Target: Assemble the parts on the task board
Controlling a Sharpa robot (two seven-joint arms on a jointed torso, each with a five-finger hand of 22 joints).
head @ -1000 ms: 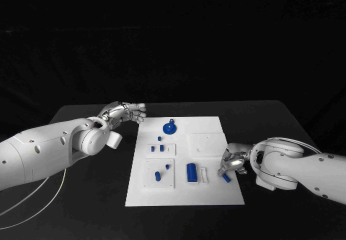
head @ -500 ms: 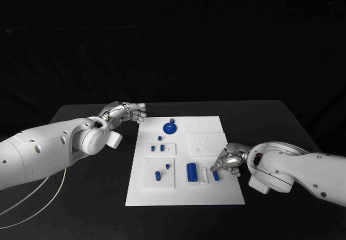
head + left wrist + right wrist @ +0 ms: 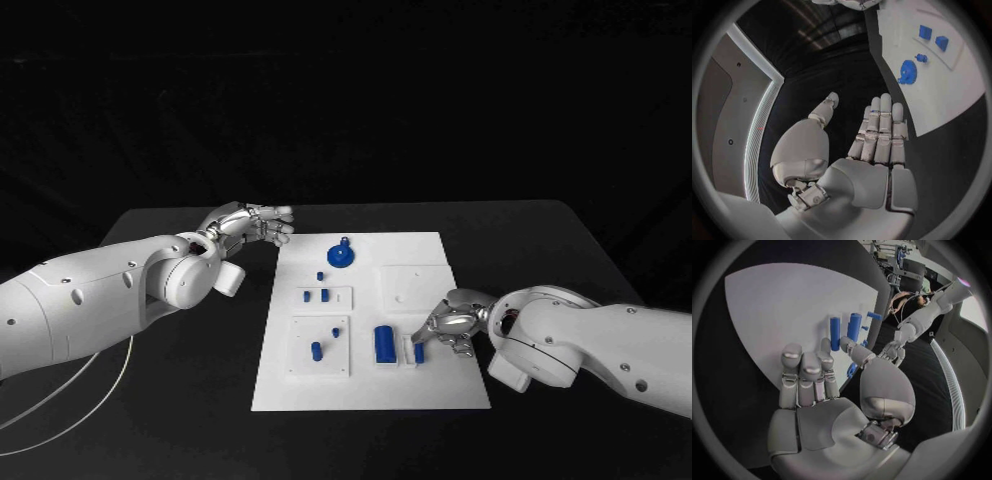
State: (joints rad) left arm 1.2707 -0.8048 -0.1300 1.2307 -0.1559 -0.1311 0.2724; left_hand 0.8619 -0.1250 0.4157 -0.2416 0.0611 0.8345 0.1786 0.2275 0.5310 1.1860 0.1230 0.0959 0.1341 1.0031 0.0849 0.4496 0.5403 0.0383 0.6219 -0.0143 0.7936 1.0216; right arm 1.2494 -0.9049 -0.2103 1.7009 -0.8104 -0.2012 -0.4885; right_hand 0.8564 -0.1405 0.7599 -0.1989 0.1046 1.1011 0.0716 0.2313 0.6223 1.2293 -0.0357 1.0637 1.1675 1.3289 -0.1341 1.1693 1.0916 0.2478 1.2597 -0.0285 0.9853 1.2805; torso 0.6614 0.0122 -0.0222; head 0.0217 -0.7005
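Note:
The white task board (image 3: 433,385) lies in the middle of the black table. My right hand (image 3: 453,325) sits over the board's right edge and pinches a small blue peg (image 3: 420,352) between thumb and a fingertip. The peg (image 3: 835,333) hangs just right of a narrow white holder (image 3: 408,352) and a large blue block (image 3: 384,343). My left hand (image 3: 251,224) hovers off the board's far left corner with fingers straight and apart, holding nothing. A round blue gear (image 3: 339,256) lies at the far end of the board, also seen as the gear (image 3: 908,71).
Several small blue pieces stand in raised white plates on the board's left half, such as a short peg (image 3: 315,350) and a pair of pegs (image 3: 307,296). A plain white plate (image 3: 411,285) is right of them. Black table surrounds the board.
My right hand has carried the blue peg leftward from the board's right edge to beside the white holder. The left hand has stayed put.

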